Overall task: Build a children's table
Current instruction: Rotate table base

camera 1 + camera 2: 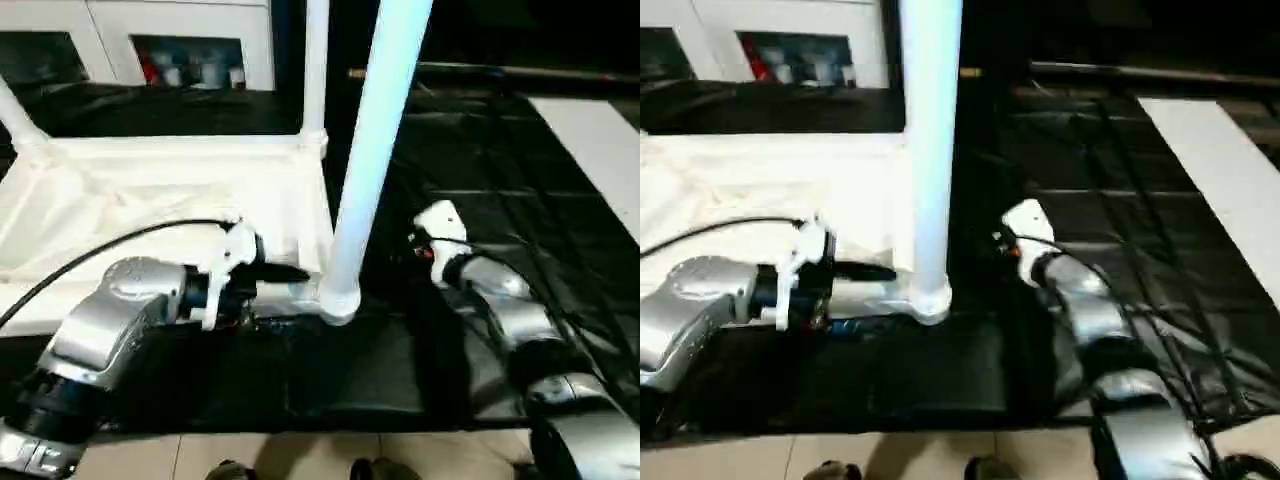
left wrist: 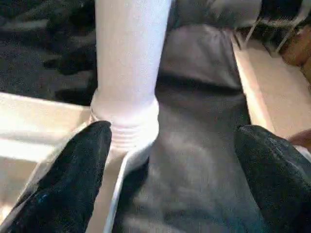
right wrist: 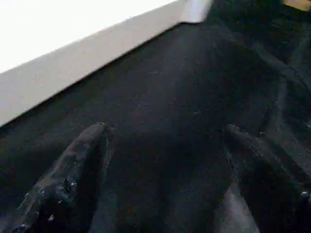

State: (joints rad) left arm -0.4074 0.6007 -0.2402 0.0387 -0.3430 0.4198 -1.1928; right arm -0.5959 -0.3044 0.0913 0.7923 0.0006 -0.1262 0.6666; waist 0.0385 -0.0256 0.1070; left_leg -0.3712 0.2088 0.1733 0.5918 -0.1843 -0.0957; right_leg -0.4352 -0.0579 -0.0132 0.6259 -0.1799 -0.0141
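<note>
Beside the upturned tabletop point(image 1: 150, 190) on the black-covered work table, an upright leg point(image 1: 375, 150) stands in its near corner socket. Left hand point(image 2: 170, 165), open, reaches its base; right hand point(image 3: 165, 170), open, hangs farther off.

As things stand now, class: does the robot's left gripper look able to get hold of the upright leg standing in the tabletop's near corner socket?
Probably yes. The left gripper is open, one finger beside the base of the leg at the tabletop corner, with nothing between them.
</note>
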